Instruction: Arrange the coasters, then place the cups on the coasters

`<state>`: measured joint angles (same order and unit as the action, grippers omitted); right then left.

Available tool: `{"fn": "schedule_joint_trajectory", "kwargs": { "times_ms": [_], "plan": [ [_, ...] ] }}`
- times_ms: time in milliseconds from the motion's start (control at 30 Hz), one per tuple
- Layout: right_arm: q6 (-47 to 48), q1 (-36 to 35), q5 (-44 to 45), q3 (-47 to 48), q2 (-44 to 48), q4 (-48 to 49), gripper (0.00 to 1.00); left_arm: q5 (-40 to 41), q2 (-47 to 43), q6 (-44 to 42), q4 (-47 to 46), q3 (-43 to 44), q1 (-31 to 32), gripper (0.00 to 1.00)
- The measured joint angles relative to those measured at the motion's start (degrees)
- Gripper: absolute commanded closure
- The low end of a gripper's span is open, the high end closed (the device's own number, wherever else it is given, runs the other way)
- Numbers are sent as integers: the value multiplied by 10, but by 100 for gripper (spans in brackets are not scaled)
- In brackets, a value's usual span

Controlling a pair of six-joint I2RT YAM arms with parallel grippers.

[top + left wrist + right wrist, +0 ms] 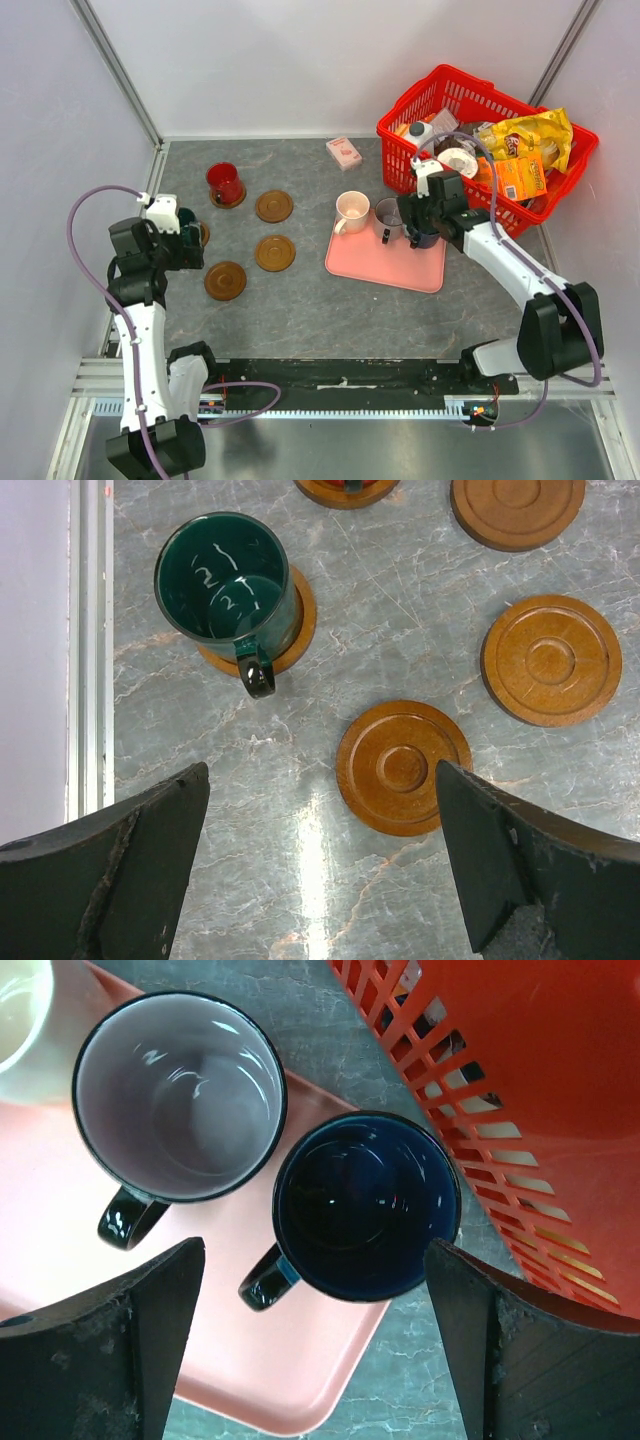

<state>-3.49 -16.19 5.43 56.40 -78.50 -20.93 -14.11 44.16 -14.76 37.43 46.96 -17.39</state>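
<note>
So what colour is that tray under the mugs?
Pink; the tray shows best in the top external view.

Grey marbled table [300,310], five brown coasters [275,252], pink tray [385,268], red basket [420,100], small pink box [343,152]

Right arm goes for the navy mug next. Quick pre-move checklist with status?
1. Right gripper open: ok.
2. Navy mug upright on pink tray: ok.
3. Gap to grey mug: narrow, cannot tell.
4. Gap to red basket: narrow, cannot tell.
5. Empty coasters available: ok, three.
6. Left gripper open, clear of green mug: ok.
</note>
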Motion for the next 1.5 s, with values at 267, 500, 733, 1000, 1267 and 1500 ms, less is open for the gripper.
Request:
{"fn": "schedule_joint_trajectory", "kwargs": {
  "times_ms": [267, 500, 733, 1000, 1267, 1500],
  "plan": [
    [-7, -40, 117, 7, -63, 17, 2, 0, -5, 0, -2, -5, -3, 0],
    [14, -48, 183, 6, -66, 23, 2, 0, -6, 0, -3, -5, -5, 0],
    [39, -50, 216, -20, -66, 29, 2, -1, -12, 0, -3, -5, -5, 0],
    [50, -49, 201, -48, -25, 16, 2, -1, -21, 0, -8, -10, -7, 0],
    [57, -13, 137, -55, -27, 3, 16, -5, -23, 0, -12, -12, -7, 0],
    [59, 10, 87, -56, -57, -10, 42, -12, -23, 0, -14, -14, -9, 0]
  ]
}}
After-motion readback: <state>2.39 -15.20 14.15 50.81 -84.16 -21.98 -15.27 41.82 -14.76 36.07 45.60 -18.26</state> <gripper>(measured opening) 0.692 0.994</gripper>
